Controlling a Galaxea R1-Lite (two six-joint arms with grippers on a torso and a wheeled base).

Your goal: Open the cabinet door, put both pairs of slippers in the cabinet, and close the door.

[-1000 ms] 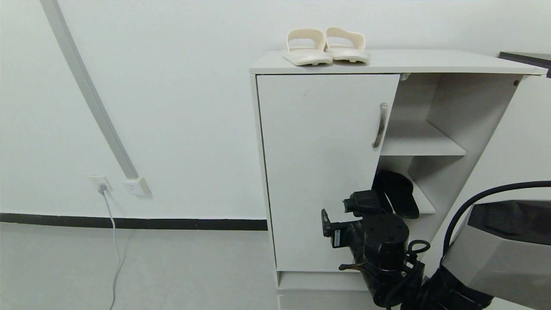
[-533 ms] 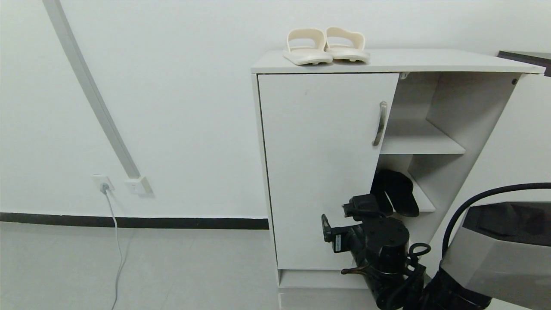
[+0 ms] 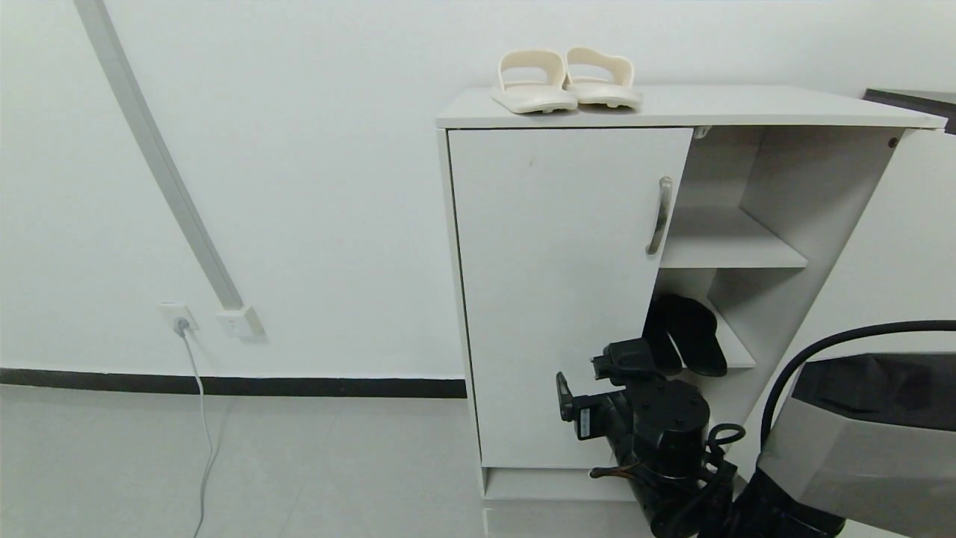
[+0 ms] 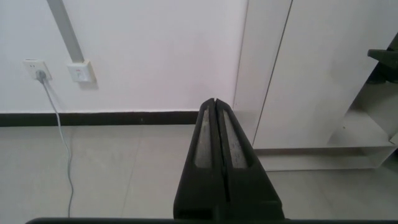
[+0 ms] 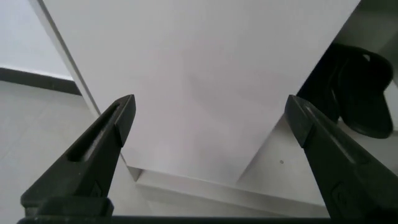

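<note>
A white cabinet (image 3: 747,104) stands against the wall. Its left door (image 3: 560,299) is closed and its right door (image 3: 904,232) is swung open. A cream pair of slippers (image 3: 565,81) sits on the cabinet top. A black pair of slippers (image 3: 687,344) lies on the lower shelf inside, also seen in the right wrist view as black slippers (image 5: 360,93). My right gripper (image 3: 624,357) hangs just in front of that shelf, open and empty; its fingers (image 5: 112,134) face the closed door. My left gripper (image 4: 215,106) is shut and empty, low above the floor, left of the cabinet.
The upper shelf (image 3: 732,254) is bare. A metal handle (image 3: 659,215) sits on the closed door's edge. A wall socket with a grey cable (image 3: 178,323) and a slanted wall conduit (image 3: 149,149) are to the left. Open floor (image 3: 224,463) lies left of the cabinet.
My right gripper has barely moved, and the black slippers lie as before on the shelf. The head view has shifted slightly.
</note>
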